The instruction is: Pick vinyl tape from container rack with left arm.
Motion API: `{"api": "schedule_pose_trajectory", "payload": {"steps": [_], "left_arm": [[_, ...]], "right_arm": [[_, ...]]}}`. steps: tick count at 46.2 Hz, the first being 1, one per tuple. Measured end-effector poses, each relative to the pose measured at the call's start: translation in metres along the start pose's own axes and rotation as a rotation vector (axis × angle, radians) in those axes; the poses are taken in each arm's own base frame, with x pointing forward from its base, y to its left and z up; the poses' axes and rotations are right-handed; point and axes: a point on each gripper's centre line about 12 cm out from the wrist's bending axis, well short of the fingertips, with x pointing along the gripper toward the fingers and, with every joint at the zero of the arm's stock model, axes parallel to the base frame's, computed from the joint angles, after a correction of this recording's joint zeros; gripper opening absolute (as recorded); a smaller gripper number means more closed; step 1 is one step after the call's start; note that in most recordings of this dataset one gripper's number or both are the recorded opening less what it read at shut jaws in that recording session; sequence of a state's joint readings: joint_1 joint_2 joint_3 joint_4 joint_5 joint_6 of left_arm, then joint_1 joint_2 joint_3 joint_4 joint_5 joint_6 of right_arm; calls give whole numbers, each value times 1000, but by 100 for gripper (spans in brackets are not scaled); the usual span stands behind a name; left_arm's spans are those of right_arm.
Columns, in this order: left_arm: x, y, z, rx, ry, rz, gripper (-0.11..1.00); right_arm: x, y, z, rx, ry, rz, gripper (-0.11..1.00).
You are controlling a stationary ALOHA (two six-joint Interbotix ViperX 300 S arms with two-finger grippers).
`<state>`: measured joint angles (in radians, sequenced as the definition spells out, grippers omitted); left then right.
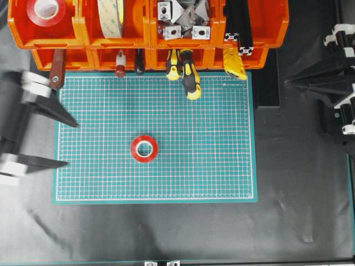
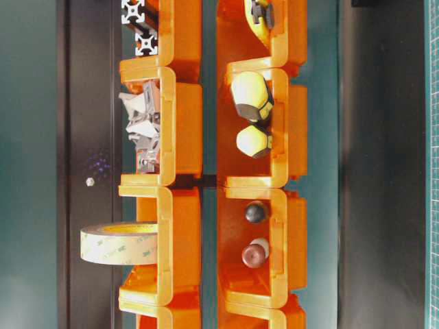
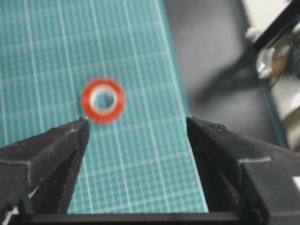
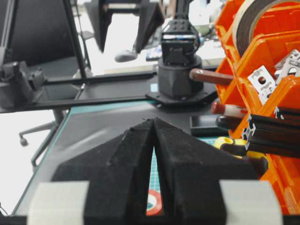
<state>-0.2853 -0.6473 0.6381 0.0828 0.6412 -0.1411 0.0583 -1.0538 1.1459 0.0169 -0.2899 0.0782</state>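
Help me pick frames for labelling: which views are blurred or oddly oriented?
Overhead: left gripper smeared by motion, mat sharp. Left wrist: vinyl tape soft, fingers blurry. Table-level: container rack shown sideways. Right wrist: right gripper close, background window overexposed.

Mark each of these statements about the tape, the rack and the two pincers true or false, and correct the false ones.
1. A red vinyl tape lies flat on the green cutting mat. True.
2. The left pincer is clamped on that tape. False: its jaws stand open and empty, apart from the tape, at the mat's left edge.
3. Another red tape roll sits in the container rack, in the upper left bin. True.
4. The right pincer is wide open. False: its fingers meet at the tips.
5. The cream tape roll lies on the mat. False: it stands in a rack bin.
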Motion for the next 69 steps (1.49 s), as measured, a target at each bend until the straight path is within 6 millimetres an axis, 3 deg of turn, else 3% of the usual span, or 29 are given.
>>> {"api": "schedule_pose_trajectory", "payload": {"steps": [10, 22, 43, 54, 69], "left_arm": [[-49, 3, -13, -7, -172, -17, 76], [-82, 7, -29, -14, -287, -18, 76], [-68, 7, -42, -11, -395, -31, 76], [-71, 6, -36, -11, -485, -44, 76], [-56, 7, -46, -11, -431, -37, 76]], "right_arm": [[-3, -1, -6, 0, 28, -2, -1], [-5, -1, -6, -2, 32, -2, -1], [-6, -1, -9, -2, 43, -3, -1], [-7, -1, -17, 1, 63, -2, -1], [-7, 0, -21, 0, 73, 6, -1]]}}
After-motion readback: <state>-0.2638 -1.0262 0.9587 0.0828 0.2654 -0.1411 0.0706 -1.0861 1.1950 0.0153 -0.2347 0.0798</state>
